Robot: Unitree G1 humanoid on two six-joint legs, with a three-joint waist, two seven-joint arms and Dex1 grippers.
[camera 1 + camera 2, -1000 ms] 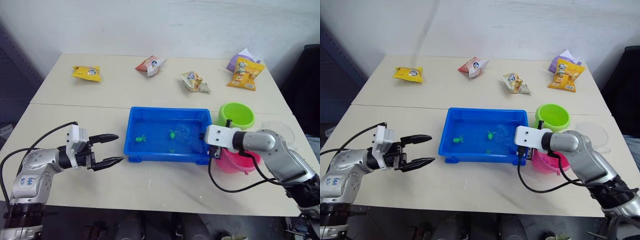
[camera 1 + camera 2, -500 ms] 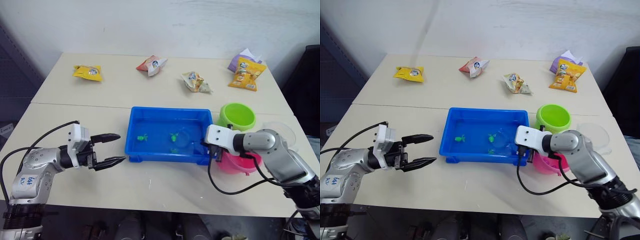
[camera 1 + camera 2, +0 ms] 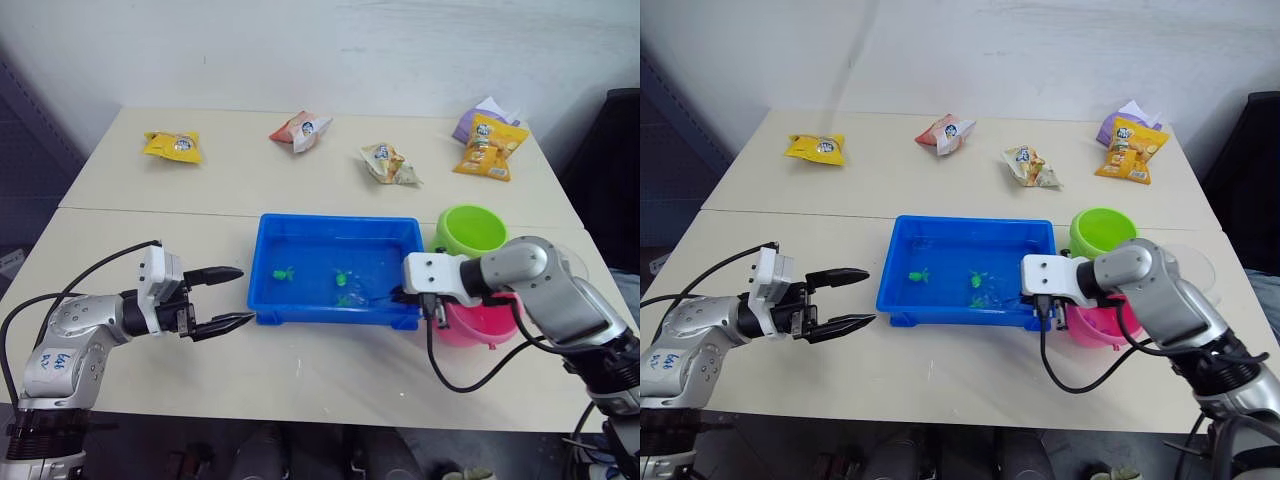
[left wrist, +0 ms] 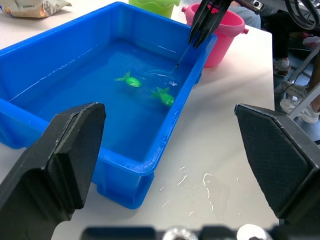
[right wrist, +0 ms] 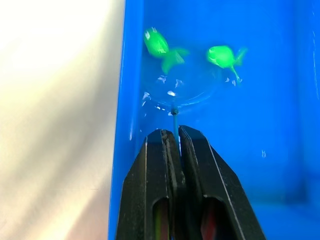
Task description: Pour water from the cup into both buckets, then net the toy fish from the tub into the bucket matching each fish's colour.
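The blue tub (image 3: 335, 219) holds water and three green toy fish (image 3: 284, 273), (image 3: 343, 278), (image 3: 345, 298). My right gripper (image 5: 173, 131) hangs over the tub's right end, shut on the net's thin stick (image 5: 175, 120). The net's hoop (image 5: 165, 102) is sunk in the water just beside two green fish (image 5: 161, 46). My right arm partly hides the pink bucket (image 3: 484, 322). The lime green bucket (image 3: 470, 228) stands behind the pink one. The clear cup (image 3: 1192, 262) sits to the right of both buckets. Left of the tub, my left gripper (image 3: 246, 295) is open over bare table.
Several snack packets lie along the table's far side: yellow (image 3: 172, 146), red and white (image 3: 300, 129), pale (image 3: 389, 163) and orange (image 3: 490, 146). Water drops (image 4: 200, 185) spot the table beside the tub's near wall.
My right gripper has shifted a little left and the net's hoop has gone lower in the water, closer to the two right-hand fish. The left arm has stayed put.
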